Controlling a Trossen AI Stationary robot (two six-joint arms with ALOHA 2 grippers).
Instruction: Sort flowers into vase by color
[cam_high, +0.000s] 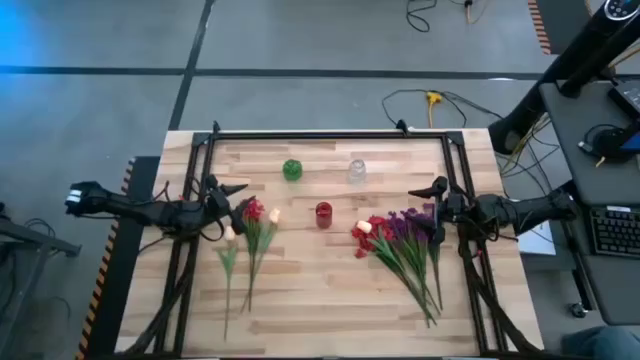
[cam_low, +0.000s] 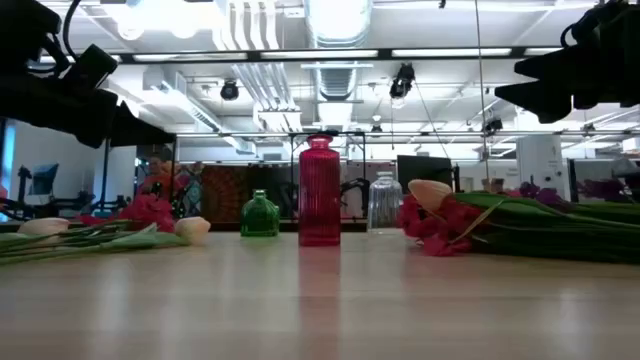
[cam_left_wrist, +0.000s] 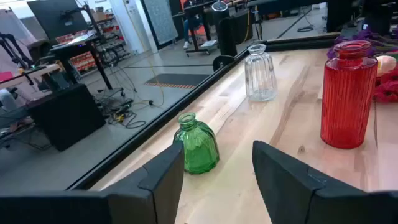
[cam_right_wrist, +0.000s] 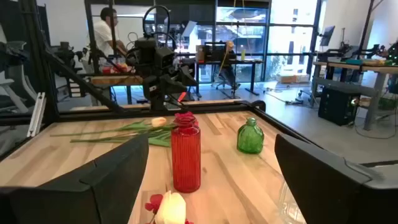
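1. The left gripper (cam_high: 228, 190) sits at centre-left of the high view, jaws spread and empty, beside a few flowers (cam_high: 250, 235).
2. The right gripper (cam_high: 425, 190) sits centre-right, jaws spread wide, empty, above the larger flower bunch (cam_high: 405, 245).
3. The red vase (cam_high: 323, 214), green vase (cam_high: 291, 169) and clear vase (cam_high: 357, 171) stand between them.

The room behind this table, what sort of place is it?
Probably a robotics lab or open workshop: exposed ceiling ducts, desks with monitors, another robot rig, cables on a concrete floor.
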